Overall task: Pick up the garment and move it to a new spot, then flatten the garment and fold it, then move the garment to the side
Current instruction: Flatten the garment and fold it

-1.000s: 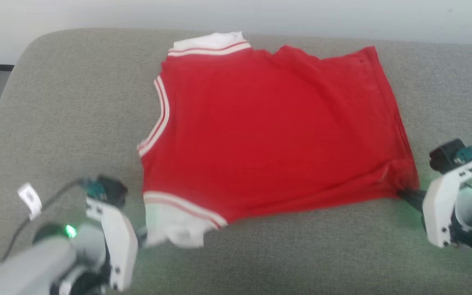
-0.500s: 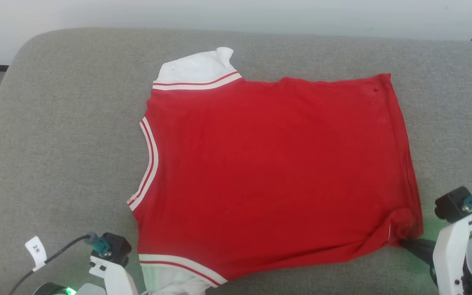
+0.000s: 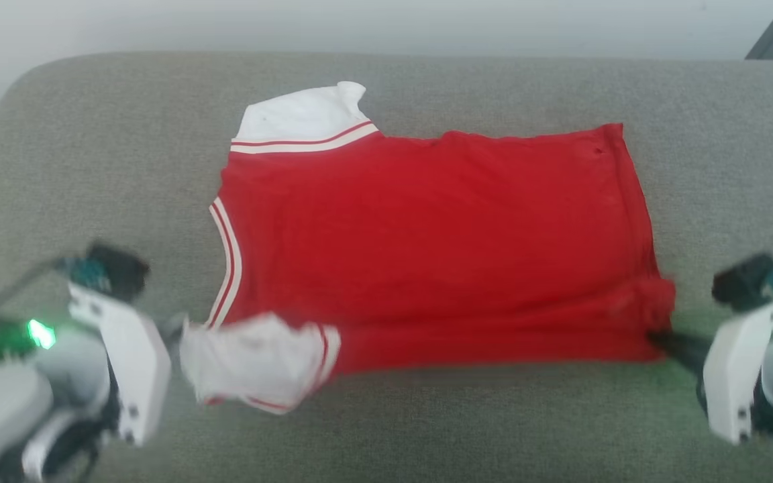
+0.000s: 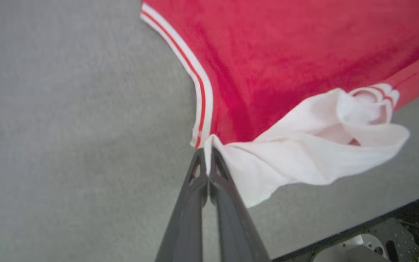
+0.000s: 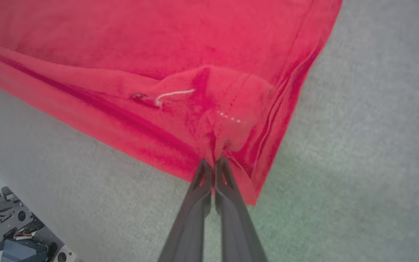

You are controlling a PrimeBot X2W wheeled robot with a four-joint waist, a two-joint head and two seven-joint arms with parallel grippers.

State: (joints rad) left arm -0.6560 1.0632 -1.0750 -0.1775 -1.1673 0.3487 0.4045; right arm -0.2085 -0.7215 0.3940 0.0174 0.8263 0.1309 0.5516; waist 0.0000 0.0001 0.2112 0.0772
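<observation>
garment: red jersey (image 3: 427,248), laid mid-way across the grey cushion (image 3: 91,168), mostly flat; striped neckline to the left, hem to the right.
left gripper (image 4: 206,154): fingers pressed together, pinched on the near white sleeve (image 4: 296,153) at the near-left corner; sleeve bunched and lifted off the cushion.
right gripper (image 5: 214,162): clamped tight on the near-right hem corner (image 5: 231,120); cloth puckered at the tips.
step (judged): fold, with the near edge to be carried toward the far edge.
how: both corners should be raised level and moved together, with the near edge pulled taut between the grips. The near sleeve should be laid onto the middle of the red body.
risk: the thin sleeve pinch could be lost; the bunched sleeve could be trapped as a lump.
release: best done once the cloth is down.
</observation>
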